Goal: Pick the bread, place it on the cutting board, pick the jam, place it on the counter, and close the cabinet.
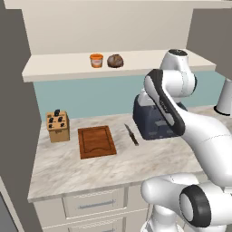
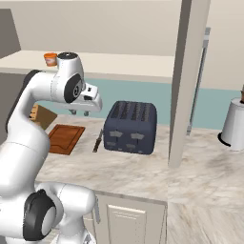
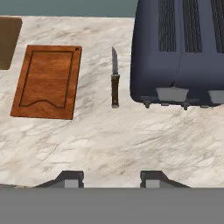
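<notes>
The bread point(image 1: 115, 60), a round dark brown loaf, and the orange jam point(image 1: 96, 60) jar stand side by side on the bottom shelf of the open cabinet point(image 1: 68, 70). Its door point(image 2: 188, 81) swings out toward me on the right. Below, the reddish cutting board point(image 1: 96, 141) lies flat and bare on the counter point(image 1: 136, 167). My gripper point(image 3: 111, 177) hovers above the counter in front of the toaster, well below the shelf, open with nothing between its fingers. In the hand view the cutting board point(image 3: 47, 82) lies to the upper left.
A dark blue toaster point(image 1: 152, 120) stands right of the board, with a knife point(image 1: 131, 134) lying between them. A light wooden knife block point(image 1: 58, 127) sits left of the board. A white appliance point(image 2: 233, 124) stands at the far right. Cream drawers run under the counter.
</notes>
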### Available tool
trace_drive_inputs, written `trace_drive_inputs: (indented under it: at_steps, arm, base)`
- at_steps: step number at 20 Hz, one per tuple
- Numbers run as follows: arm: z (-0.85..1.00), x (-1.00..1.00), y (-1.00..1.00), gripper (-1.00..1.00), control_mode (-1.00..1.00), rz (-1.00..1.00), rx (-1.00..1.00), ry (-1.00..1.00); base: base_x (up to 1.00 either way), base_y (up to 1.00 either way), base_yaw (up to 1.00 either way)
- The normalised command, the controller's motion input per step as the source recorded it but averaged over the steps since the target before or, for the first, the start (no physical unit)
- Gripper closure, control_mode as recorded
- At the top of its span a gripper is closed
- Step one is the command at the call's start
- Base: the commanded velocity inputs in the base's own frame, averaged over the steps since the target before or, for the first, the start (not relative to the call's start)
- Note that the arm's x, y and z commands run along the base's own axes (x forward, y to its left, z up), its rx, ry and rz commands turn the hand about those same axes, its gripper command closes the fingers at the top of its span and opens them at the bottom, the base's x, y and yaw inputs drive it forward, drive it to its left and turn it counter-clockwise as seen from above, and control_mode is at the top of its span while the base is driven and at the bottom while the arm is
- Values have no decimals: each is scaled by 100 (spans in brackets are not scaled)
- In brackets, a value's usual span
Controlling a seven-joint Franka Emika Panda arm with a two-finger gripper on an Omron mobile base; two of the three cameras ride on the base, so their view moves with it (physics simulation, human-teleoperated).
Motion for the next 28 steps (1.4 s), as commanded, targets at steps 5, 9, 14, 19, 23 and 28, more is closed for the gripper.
trace_drive_inputs:
  at_steps: [5, 9, 14, 19, 23, 28]
  arm:
    - [0, -6, 0, -100, -100, 0, 0, -10]
    - [9, -21, 0, -100, -100, 0, 0, -24]
    - [15, -24, 4, -100, -100, 0, 0, -28]
    - [12, -11, 14, -100, -100, 0, -2, -25]
    - [18, -15, 14, -100, -100, 0, -1, -24]
    - [16, 0, 15, -100, -100, 0, 0, -13]
  base:
    - [0, 0, 0]
    - [0, 0, 0]
    - [0, 0, 0]
    - [0, 0, 0]
    - [0, 0, 0]
    - [0, 0, 0]
